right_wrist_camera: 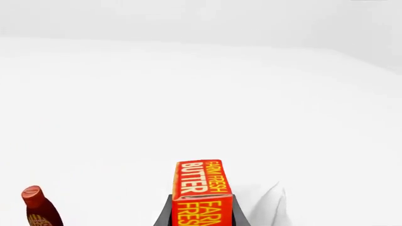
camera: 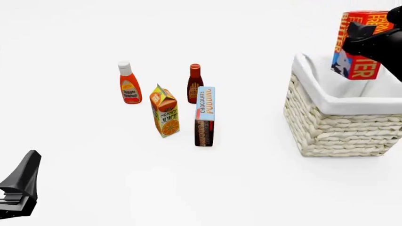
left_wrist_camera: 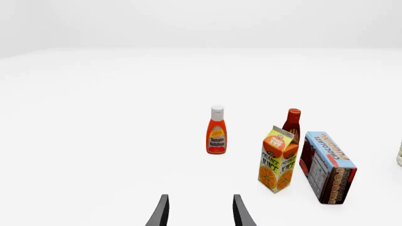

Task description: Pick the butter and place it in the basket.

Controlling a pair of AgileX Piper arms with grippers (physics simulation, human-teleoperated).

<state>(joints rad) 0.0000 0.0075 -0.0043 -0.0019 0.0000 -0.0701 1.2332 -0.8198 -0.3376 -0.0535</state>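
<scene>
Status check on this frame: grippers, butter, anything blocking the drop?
Right gripper shut on the butter, held above the basket. Left gripper open, empty, low near the table. Nothing between butter and basket opening.

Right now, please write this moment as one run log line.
right gripper: shut on butter | butter: held above basket | left gripper: open, idle

Front view looks down from above; both wrist views, low, share the dark sauce bottle (camera: 195,82).
</scene>
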